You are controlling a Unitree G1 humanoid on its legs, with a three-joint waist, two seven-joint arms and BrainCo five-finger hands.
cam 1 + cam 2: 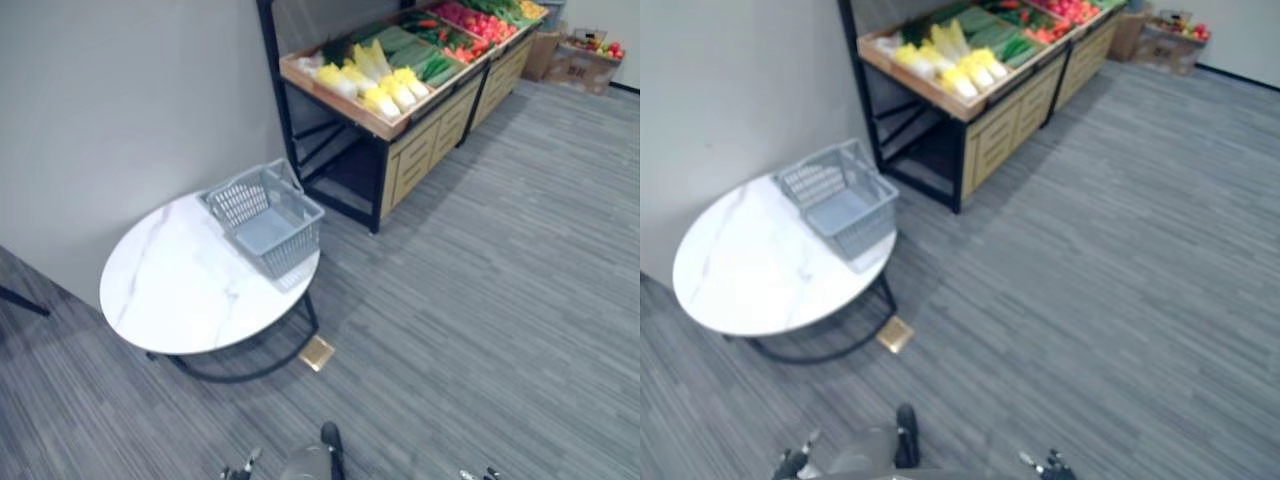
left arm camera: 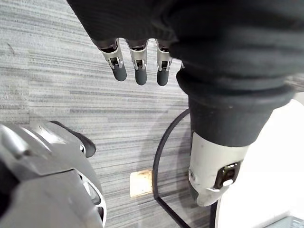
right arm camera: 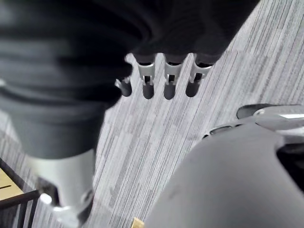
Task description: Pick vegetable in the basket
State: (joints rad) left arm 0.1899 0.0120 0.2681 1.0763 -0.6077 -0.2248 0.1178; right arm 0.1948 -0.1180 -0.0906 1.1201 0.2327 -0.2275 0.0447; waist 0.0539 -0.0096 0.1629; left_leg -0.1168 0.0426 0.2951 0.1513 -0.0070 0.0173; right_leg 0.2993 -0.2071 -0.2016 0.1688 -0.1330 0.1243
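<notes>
An empty grey plastic basket [image 1: 268, 215] stands on the far side of a round white marble table [image 1: 180, 290]. Beyond it, a wooden produce stand [image 1: 400, 125] holds yellow-white cabbages [image 1: 375, 80], green vegetables [image 1: 415, 50] and red ones [image 1: 480, 25]. My left hand [image 2: 138, 66] hangs low over the grey floor near the table's edge, fingers straight and holding nothing. My right hand [image 3: 168, 80] hangs the same way over the floor, open and empty. Both hands are far from the basket and the stand.
A grey wall [image 1: 120, 100] runs behind the table and the stand. A small tan square [image 1: 317, 352] lies on the floor by the table's black ring base. Cardboard boxes [image 1: 585, 60] with produce sit at the far right. Open carpet spreads to the right.
</notes>
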